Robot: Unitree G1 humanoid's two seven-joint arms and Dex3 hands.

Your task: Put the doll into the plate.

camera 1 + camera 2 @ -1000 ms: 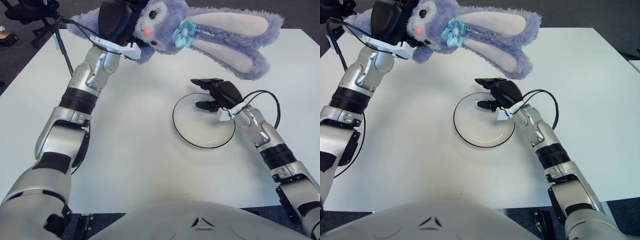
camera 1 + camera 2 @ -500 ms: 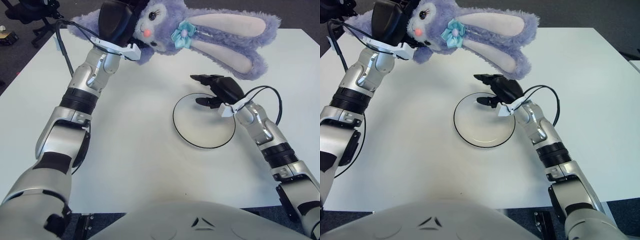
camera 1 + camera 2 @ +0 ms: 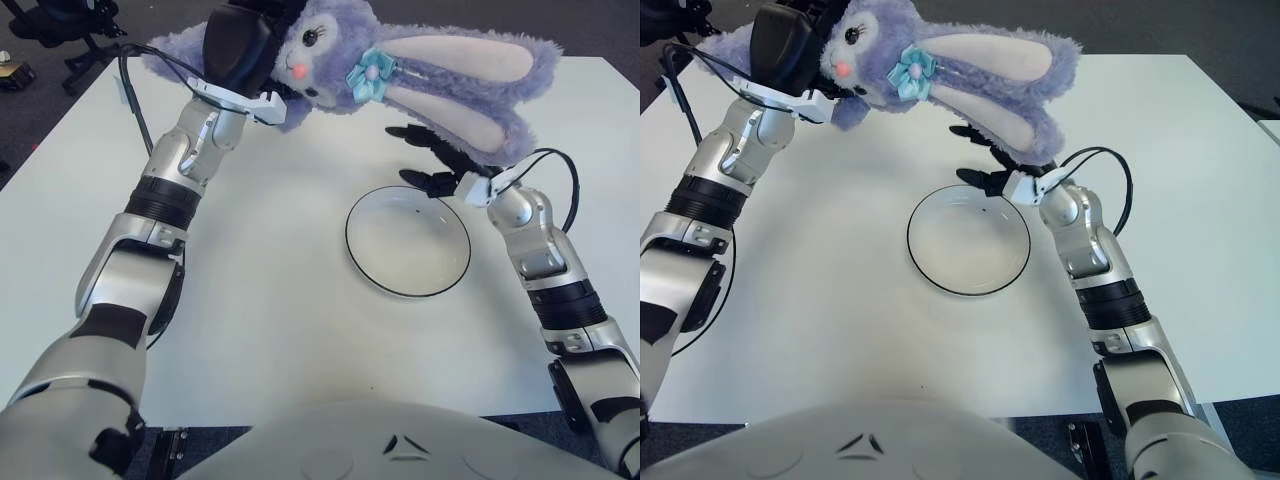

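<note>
The left hand (image 3: 238, 45) grips the purple plush rabbit doll (image 3: 400, 70) by its head, aloft near the white table's (image 3: 250, 300) far edge. The right hand (image 3: 440, 160), fingers spread beneath its ears, seems ready to support it over the plate (image 3: 355, 255) mid-table.

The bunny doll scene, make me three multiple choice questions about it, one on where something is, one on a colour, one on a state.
1. Where is the doll?
A. lying in the plate
B. held up above the table, beyond the plate
C. on the floor

2. What colour is the bow on the doll?
A. red
B. yellow
C. light blue

3. What is in the plate?
A. nothing
B. the doll
C. a cup

Answers:
1 B, the left hand grips the doll near its head, clear of the table, while the right hand reaches up under its ears.
2 C, the bow is light blue.
3 A, the plate's inside is bare.
</note>
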